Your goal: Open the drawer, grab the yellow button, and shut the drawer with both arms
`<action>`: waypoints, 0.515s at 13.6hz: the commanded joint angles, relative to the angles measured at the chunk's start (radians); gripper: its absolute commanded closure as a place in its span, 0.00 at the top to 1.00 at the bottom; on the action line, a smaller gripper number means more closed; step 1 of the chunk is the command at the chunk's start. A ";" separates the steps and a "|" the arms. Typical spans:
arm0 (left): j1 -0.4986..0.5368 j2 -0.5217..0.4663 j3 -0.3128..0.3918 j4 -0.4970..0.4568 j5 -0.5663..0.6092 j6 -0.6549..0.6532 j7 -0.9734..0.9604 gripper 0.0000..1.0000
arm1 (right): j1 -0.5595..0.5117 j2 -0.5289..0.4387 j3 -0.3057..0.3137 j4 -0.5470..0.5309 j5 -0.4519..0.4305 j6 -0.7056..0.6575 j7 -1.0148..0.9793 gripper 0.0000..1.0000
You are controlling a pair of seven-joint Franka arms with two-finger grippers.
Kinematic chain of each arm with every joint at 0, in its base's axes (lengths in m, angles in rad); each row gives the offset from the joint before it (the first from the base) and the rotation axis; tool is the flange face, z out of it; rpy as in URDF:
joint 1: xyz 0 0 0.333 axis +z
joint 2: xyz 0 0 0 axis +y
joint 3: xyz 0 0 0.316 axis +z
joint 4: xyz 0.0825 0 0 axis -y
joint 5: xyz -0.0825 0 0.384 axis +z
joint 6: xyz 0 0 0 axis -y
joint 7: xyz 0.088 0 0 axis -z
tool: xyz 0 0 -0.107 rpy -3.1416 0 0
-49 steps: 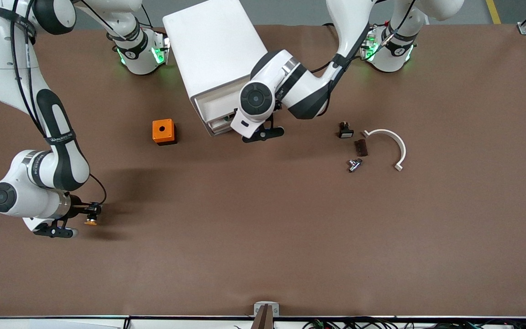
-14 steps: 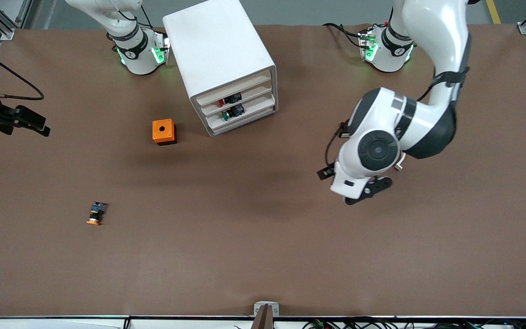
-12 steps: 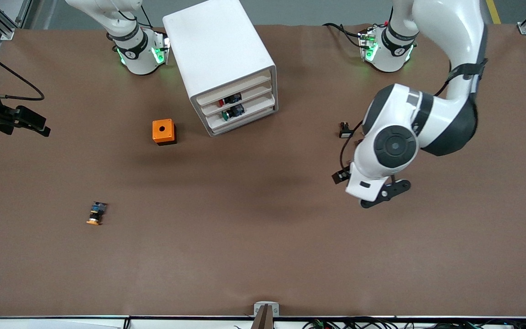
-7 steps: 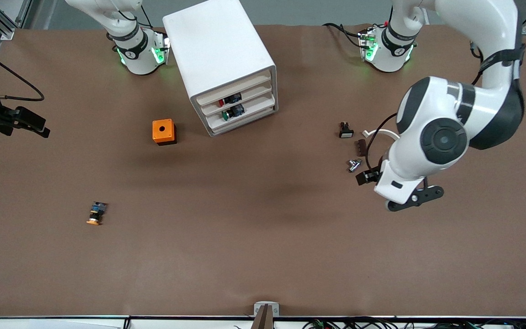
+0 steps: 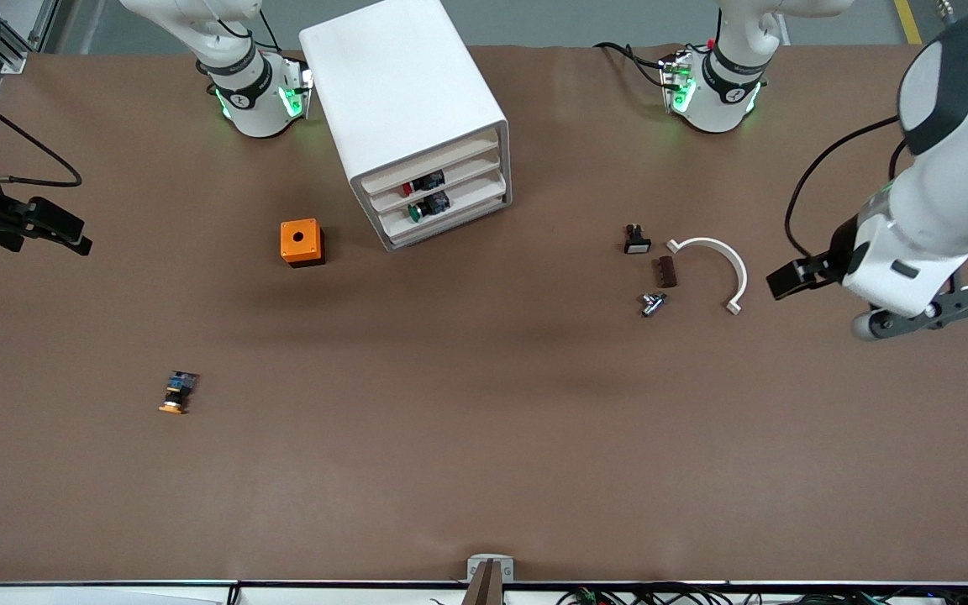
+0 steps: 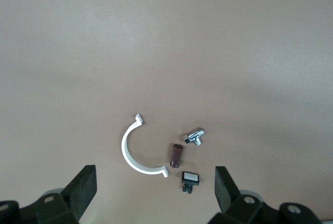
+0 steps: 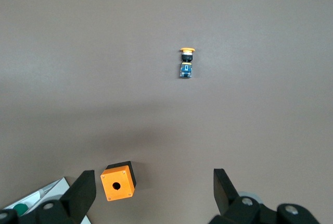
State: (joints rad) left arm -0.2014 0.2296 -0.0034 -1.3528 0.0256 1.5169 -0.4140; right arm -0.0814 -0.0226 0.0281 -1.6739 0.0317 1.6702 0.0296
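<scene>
Our right gripper (image 5: 55, 231) hangs spread and empty over the table (image 5: 484, 470) edge at the right arm's end. The button (image 5: 175, 393) lies on its side toward that end's camera-side corner. The drawer (image 5: 438, 164) looks shut, so we just park clear. Our left gripper (image 5: 925, 313), spread and empty, hangs over the other end's edge.

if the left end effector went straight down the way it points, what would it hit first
Probably bare table. The left end effector, fingers open, points down at brown surface, with the white curved clip and small parts nearest its line; depth is unclear.
</scene>
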 commanded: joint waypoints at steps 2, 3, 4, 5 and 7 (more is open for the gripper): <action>0.048 -0.182 -0.013 -0.196 -0.003 0.037 0.084 1.00 | -0.001 -0.025 0.009 -0.023 -0.012 0.011 0.016 1.00; 0.054 -0.238 -0.015 -0.266 -0.003 0.064 0.096 1.00 | -0.001 -0.025 0.009 -0.023 -0.012 0.010 0.016 1.00; 0.069 -0.277 -0.015 -0.310 -0.001 0.075 0.124 1.00 | -0.001 -0.025 0.009 -0.023 -0.013 0.011 0.016 1.00; 0.092 -0.306 -0.018 -0.339 -0.001 0.077 0.165 1.00 | -0.001 -0.025 0.009 -0.023 -0.016 0.011 0.016 1.00; 0.097 -0.366 -0.020 -0.400 -0.003 0.088 0.196 1.00 | -0.001 -0.025 0.010 -0.023 -0.018 0.011 0.016 1.00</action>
State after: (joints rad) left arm -0.1247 -0.0425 -0.0050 -1.6425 0.0256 1.5583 -0.2524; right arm -0.0812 -0.0226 0.0308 -1.6739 0.0270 1.6726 0.0296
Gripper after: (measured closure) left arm 0.000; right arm 0.000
